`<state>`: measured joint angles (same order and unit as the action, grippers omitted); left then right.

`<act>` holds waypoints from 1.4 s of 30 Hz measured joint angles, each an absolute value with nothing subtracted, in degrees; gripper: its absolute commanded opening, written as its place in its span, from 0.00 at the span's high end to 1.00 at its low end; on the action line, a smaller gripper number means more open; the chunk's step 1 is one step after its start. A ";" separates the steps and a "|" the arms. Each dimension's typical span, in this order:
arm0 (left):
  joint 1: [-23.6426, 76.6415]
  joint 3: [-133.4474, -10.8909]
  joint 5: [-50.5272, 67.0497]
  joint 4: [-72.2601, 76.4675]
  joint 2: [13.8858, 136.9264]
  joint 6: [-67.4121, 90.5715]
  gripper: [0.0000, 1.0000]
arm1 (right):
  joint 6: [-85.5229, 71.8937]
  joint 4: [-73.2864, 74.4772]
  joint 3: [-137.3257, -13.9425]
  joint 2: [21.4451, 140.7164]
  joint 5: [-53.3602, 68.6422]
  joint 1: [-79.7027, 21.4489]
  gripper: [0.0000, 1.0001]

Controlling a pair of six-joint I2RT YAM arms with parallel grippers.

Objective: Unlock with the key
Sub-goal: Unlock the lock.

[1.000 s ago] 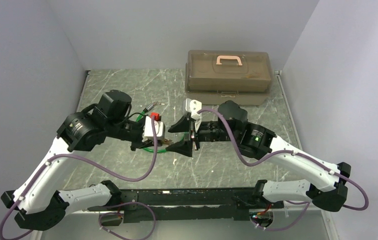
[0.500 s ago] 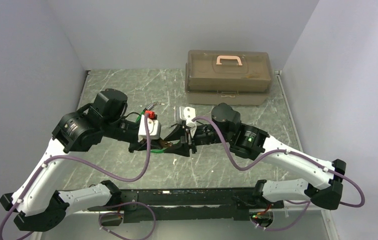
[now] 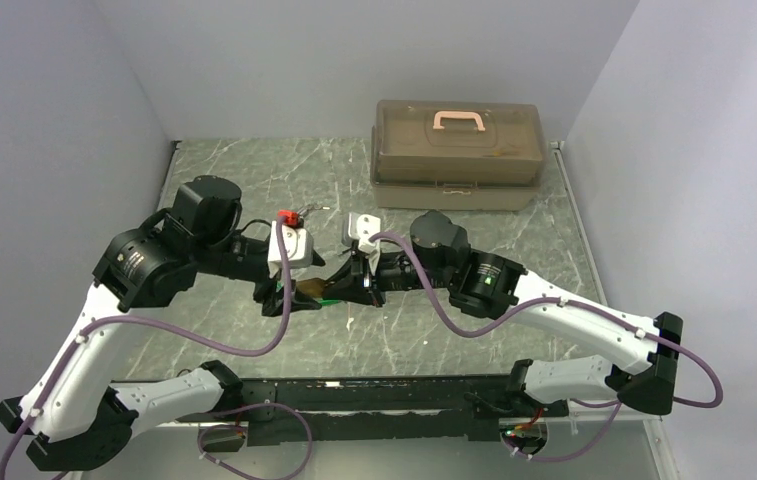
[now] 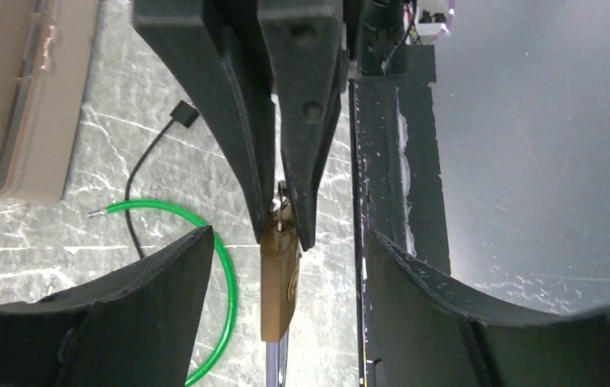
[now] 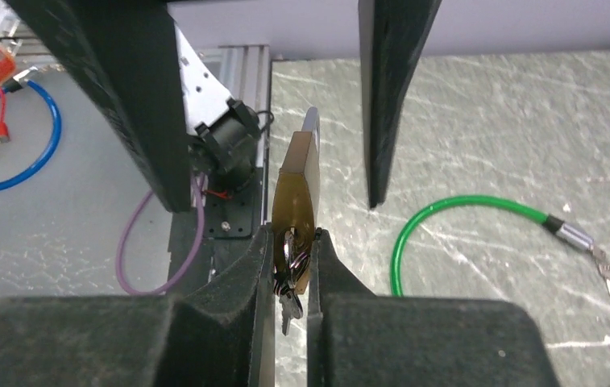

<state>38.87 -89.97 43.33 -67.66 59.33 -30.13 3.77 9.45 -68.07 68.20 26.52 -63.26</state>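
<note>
Right wrist view shows the right gripper (image 5: 292,246) pinched narrow on the key (image 5: 289,278). It is one of a small bunch at the keyhole end of the padlock (image 5: 295,189). Whether the key is fully seated I cannot tell. The brass body juts out from that pinch, seemingly lifted off the surface (image 5: 487,105). The left gripper (image 4: 287,242) stands wide, with a finger on each side of the padlock and touching neither face, so the lock body has no clamp of its own.

That is the main risk, as I judge it. A twist of the key now would spin the whole padlock rather than the cylinder. The thin key could also slide in the pinch and let the lock drop onto the green cable (image 5: 466,201) below. The spare keys could wedge between finger and brass and skew the turn. If the left gripper closes off-centre, it may knock the body sideways and lever the key.

The grippers meet over the middle of the surface, nearer the black rail (image 3: 374,385) at the near edge than the box (image 3: 457,150), which sits far and to the right, well apart. There is room to move left and right. How much height lies under the lock I cannot tell.
</note>
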 measured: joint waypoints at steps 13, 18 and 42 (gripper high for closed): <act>23.22 -81.38 40.71 -68.71 57.89 -37.63 0.18 | 1.89 10.74 -62.57 62.24 18.83 -62.17 1.00; 20.69 -74.15 41.41 -69.69 58.00 -42.28 0.23 | 1.65 10.66 -62.57 61.14 18.24 -61.93 1.00; 22.96 -65.04 36.42 -56.58 53.84 -58.41 0.95 | -25.36 -4.93 -52.62 65.82 15.00 -55.27 1.00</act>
